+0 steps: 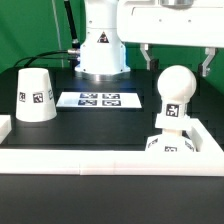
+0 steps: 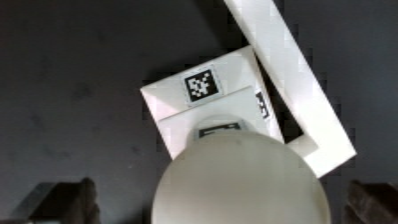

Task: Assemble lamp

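The exterior view looks level across the black table toward the robot's base at upper centre, while the wrist view looks steeply down from close above, sharing the bulb, base and white rail.

a black table with a white rail, backed by a dark green curtain.

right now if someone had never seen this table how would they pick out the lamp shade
Start at the black table with its raised white border. Go to the side at the exterior view's left, beyond the marker board lying flat in the middle. The lamp shade stands there alone: a white truncated cone, narrow end up, with square tags on its side, unlike the round bulb sitting on the blocky base at the right.
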Action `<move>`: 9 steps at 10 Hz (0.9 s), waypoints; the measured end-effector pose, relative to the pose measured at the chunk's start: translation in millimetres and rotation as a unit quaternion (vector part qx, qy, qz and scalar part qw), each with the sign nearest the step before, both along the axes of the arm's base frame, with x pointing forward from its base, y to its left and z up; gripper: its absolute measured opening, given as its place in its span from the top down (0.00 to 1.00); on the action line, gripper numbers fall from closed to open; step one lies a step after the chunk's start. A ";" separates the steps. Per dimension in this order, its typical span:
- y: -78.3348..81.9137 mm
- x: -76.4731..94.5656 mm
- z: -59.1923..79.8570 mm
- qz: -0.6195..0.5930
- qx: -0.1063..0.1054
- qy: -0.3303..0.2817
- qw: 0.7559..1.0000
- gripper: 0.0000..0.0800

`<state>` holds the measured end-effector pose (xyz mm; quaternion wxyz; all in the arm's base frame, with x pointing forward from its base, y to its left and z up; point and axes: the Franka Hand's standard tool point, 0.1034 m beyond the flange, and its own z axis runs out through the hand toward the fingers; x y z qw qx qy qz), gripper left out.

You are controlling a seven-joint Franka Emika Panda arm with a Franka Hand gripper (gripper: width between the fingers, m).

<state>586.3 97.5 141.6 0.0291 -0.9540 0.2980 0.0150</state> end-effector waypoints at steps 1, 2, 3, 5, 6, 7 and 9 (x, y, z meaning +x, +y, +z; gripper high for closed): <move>0.2 -0.5 -2.4 0.001 0.000 0.001 1.000 0.13; 0.2 -0.8 -3.3 0.001 0.000 0.002 1.000 0.13; 0.4 -0.9 -3.4 0.001 0.000 0.002 1.000 0.13; 0.5 -1.3 -3.8 0.003 -0.001 0.002 1.000 0.13; 0.6 -5.7 -5.9 0.037 -0.003 0.004 0.999 0.13; -1.3 -14.1 -8.7 0.076 -0.002 0.008 0.997 0.13; -8.5 -27.6 -15.7 0.138 0.000 0.015 0.990 0.13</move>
